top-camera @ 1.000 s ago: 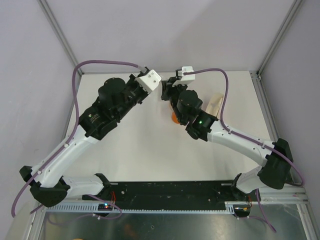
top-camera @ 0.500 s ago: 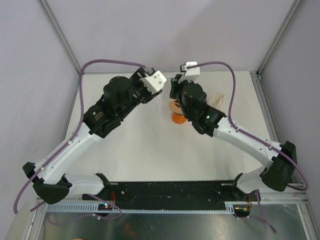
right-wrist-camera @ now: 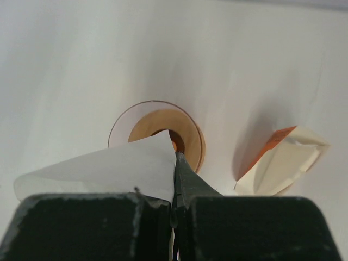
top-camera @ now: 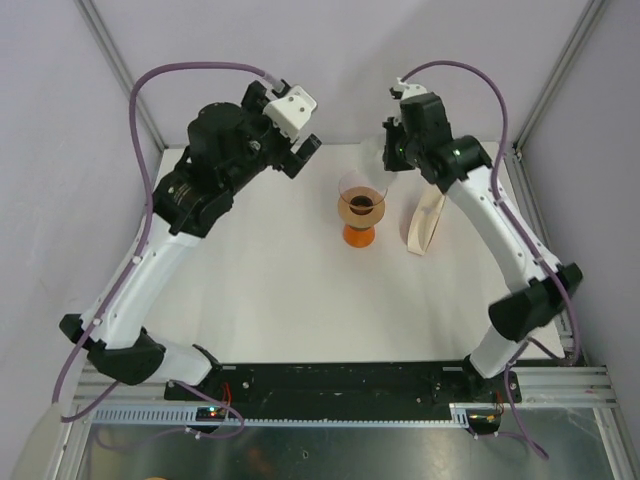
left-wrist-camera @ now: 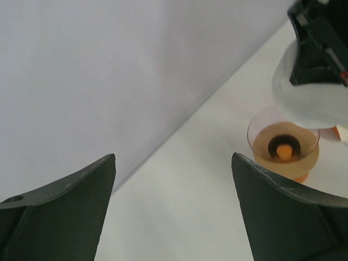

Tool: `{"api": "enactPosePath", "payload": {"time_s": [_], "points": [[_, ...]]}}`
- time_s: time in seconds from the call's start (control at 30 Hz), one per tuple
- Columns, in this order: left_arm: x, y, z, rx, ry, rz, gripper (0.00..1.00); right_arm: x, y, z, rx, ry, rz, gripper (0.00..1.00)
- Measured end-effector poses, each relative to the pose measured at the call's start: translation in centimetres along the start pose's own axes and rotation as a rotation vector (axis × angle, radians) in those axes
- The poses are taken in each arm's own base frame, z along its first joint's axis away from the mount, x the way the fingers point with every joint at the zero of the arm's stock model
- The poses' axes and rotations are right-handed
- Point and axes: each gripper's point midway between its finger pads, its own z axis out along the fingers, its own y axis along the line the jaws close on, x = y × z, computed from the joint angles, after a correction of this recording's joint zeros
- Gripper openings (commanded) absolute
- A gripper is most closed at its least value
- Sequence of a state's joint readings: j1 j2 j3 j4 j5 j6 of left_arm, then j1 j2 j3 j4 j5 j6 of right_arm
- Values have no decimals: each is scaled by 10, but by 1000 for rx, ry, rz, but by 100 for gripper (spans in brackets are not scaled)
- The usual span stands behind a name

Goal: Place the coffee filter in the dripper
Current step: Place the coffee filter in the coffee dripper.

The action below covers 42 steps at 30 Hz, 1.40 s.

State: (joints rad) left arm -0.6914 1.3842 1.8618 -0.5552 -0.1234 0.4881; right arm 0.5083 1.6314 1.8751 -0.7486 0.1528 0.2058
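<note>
table point(top-camera: 280, 290): white, dripper point(top-camera: 350, 195) toward its back; walls point(top-camera: 350, 70): pale lilac

The left arm point(top-camera: 150, 270) and right arm point(top-camera: 505, 235) share white link shells, bulky black joint housings and black bases point(top-camera: 125, 362). A purple cable point(top-camera: 140, 110) loops to each wrist, ending beside a white camera block point(top-camera: 292, 106). The fingers point(left-wrist-camera: 283, 212) are dark, matte wedges.

bright even light, soft shadows, slight blur
</note>
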Motion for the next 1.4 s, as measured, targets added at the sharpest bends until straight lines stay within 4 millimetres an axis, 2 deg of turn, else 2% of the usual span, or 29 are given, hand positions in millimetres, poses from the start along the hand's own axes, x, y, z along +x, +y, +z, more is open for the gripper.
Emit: {"api": "enactPosePath", "payload": {"time_s": [0.1,0.2,0.3,0.43,0.63,0.8,1.0,1.07,1.23,1.4], "points": [[34,-6,13,44,102,-49,87,15,5,18,-30,137,-22,0],[69,-21,29,111,205,-107,86,32,12,35,-54,247,-42,0],[95,-35,37,169,275,-170,86,55,14,45,-58,348,-62,4],[115,-43,40,213,326,-247,84,81,11,49,-49,454,-76,8],[136,-40,46,222,367,-330,82,90,10,54,-44,497,-84,15],[152,-53,52,258,407,-372,82,97,12,67,-49,516,-106,34],[162,-65,59,293,429,-407,82,105,12,75,-50,536,-134,43],[162,-67,59,300,428,-411,82,103,11,76,-44,526,-145,46],[159,-66,61,301,411,-411,83,94,9,81,-29,482,-178,60],[157,-66,62,303,404,-411,83,74,7,72,-20,413,-224,69]]}}
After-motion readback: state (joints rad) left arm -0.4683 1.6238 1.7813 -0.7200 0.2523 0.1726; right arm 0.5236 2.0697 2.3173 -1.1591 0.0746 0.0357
